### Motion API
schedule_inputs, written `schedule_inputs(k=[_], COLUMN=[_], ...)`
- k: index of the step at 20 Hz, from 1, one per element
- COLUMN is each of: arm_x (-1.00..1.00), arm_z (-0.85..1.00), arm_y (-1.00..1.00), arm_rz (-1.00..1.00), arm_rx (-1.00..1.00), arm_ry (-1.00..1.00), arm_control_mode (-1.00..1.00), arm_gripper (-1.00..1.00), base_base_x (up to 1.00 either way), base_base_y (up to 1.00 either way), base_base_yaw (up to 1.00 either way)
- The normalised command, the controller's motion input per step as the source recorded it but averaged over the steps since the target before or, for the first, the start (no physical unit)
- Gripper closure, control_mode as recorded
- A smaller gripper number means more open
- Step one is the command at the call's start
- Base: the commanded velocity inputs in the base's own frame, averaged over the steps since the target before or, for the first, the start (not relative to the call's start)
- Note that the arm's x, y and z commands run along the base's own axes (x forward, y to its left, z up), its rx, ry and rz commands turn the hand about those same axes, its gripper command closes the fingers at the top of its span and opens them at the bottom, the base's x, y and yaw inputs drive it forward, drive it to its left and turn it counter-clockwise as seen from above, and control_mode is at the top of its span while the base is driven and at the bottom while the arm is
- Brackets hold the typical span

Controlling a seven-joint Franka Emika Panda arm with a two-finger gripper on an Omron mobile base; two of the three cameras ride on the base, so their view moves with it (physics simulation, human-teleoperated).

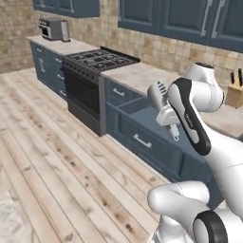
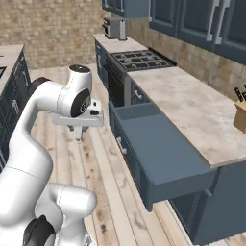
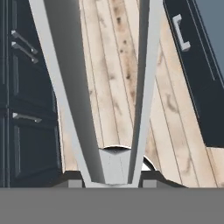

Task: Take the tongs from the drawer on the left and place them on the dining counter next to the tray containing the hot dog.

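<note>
We are carrying the thin silvery V-shaped metal tongs (image 3: 109, 87) in our two-finger gripper (image 2: 78, 133), which is clamped on their hinged end so that the two long arms are fanning out ahead of the hand camera. In the left base view the tongs (image 1: 158, 96) are sticking up and away from the hand, in front of the blue cabinets and the open drawer. The wide dark slate-blue drawer (image 2: 158, 153) is standing pulled out and looks empty, which fits the pick being done. We are holding the hand out over the floor between the two cabinet runs, probably so the long arms will not catch the drawer's front. The beige marble-topped dining counter (image 2: 8, 55) is lying to our left, with its dark blue base beside the arm. Turning toward it is the next job, we judge.
</note>
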Motion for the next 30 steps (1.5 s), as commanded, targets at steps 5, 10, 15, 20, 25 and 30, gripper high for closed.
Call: schedule_inputs(k=[5,10,15,20,25,30], arm_x=[0.0,0.0,0.0,0.0,0.0,0.0], arm_z=[0.0,0.0,0.0,0.0,0.0,0.0], arm_y=[0.0,0.0,0.0,0.0,0.0,0.0], arm_rz=[0.0,0.0,0.0,0.0,0.0,0.0], arm_rx=[0.0,0.0,0.0,0.0,0.0,0.0], arm_ry=[0.0,0.0,0.0,0.0,0.0,0.0], arm_control_mode=[1.0,1.0,1.0,1.0,1.0,1.0], arm_gripper=[1.0,1.0,1.0,1.0,1.0,1.0], base_base_x=[-0.34,-0.44,-0.43,-0.56,-0.72,-0.79], base_base_y=[0.08,0.05,0.0,0.06,0.11,0.09], base_base_yaw=[0.35,0.31,0.27,0.16,0.09,0.06])
